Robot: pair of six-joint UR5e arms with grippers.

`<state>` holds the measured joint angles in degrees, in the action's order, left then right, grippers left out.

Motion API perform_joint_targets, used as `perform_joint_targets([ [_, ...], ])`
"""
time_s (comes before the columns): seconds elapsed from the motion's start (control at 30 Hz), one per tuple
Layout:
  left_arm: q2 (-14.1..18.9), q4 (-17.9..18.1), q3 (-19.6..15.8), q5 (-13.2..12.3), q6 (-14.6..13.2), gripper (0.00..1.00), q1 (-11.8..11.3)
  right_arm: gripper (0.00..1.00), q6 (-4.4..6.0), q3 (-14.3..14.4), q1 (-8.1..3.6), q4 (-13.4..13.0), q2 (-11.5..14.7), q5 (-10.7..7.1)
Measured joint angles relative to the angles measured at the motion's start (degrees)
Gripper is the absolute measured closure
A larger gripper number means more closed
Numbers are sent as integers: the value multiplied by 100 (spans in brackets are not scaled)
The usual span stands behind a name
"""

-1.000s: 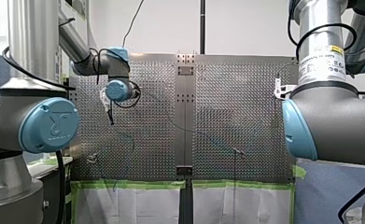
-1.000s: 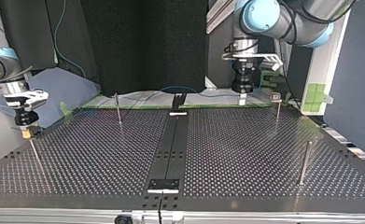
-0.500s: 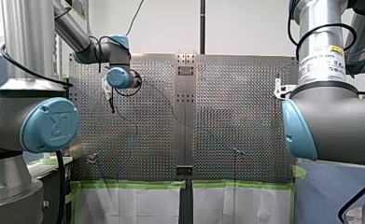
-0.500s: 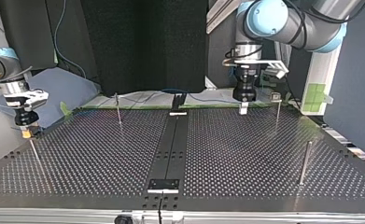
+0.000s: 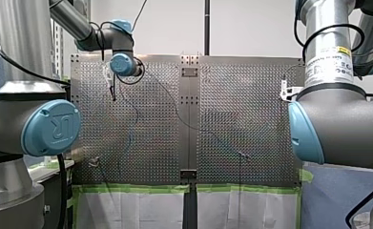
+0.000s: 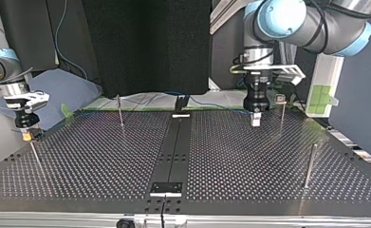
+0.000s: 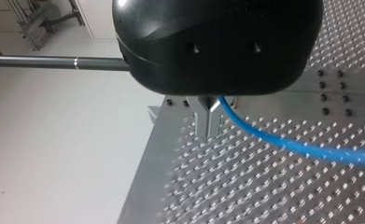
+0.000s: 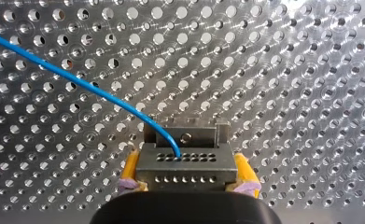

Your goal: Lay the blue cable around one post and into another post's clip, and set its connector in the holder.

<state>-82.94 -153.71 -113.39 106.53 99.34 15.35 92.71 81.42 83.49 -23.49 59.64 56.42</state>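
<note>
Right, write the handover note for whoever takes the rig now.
Left gripper: shut on the cable, beside the clip post in the top view.
Right gripper: yellow pads shut on the connector, at the top view's left edge.
Done: cable and connector are both gripped, and the cable is around a post.
Left: cable into the clip, then connector into the holder. No view shows any of these done.
</note>
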Motion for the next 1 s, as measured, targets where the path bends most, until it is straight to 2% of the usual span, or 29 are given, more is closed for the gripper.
perform_joint_targets([
  [0.23,186,-306,217,316,-12,100,-105,100,0,0,0,0,0,0],
  [0.47,198,-449,452,321,18,100,-283,100,0,0,0,0,0,0],
  [1.0,164,-370,557,-430,553,100,-1077,100,0,0,0,0,0,0],
])
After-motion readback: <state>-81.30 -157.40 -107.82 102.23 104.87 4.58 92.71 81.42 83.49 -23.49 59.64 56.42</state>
